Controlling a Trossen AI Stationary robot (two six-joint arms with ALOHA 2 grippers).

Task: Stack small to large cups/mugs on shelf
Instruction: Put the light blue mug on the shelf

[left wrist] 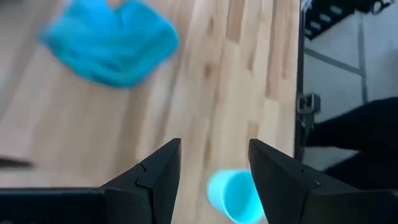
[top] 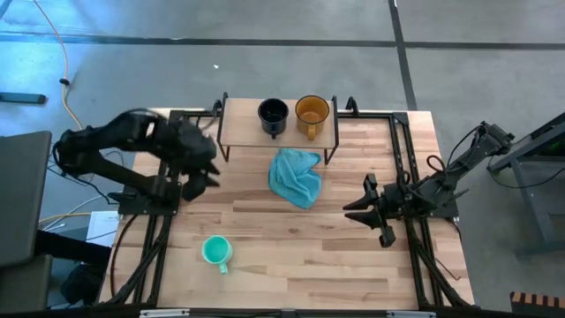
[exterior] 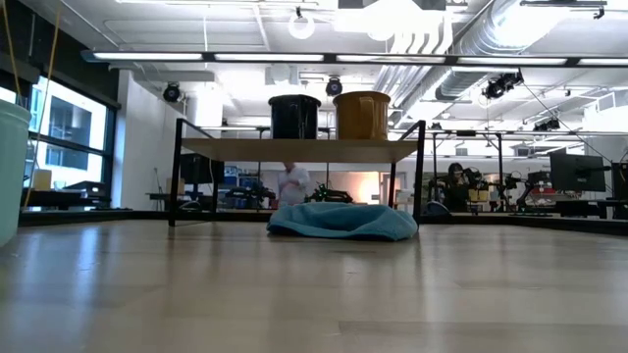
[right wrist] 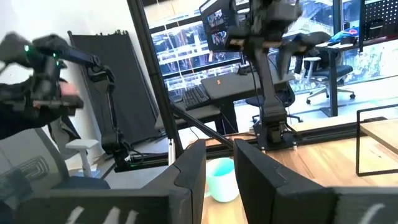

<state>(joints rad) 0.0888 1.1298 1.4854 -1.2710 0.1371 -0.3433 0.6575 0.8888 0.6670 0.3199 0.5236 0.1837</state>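
Observation:
The dark mug (top: 273,113) and the amber mug (top: 312,111) stand side by side on the small wooden shelf (top: 238,124) at the table's far edge; the low view shows the dark mug (exterior: 294,116) and the amber mug (exterior: 361,115) upright on it. The small teal mug (top: 216,251) stands on the table near the front left. My left gripper (top: 210,181) hovers open above the table's left side, far of the teal mug (left wrist: 233,196). My right gripper (top: 371,212) hangs open over the table's right side, level, pointing toward the left edge.
A crumpled light blue cloth (top: 296,175) lies on the table just in front of the shelf, between the two arms. Black frame rails run along the table's left and right sides. Bare wood stretches around the teal mug and across the near half.

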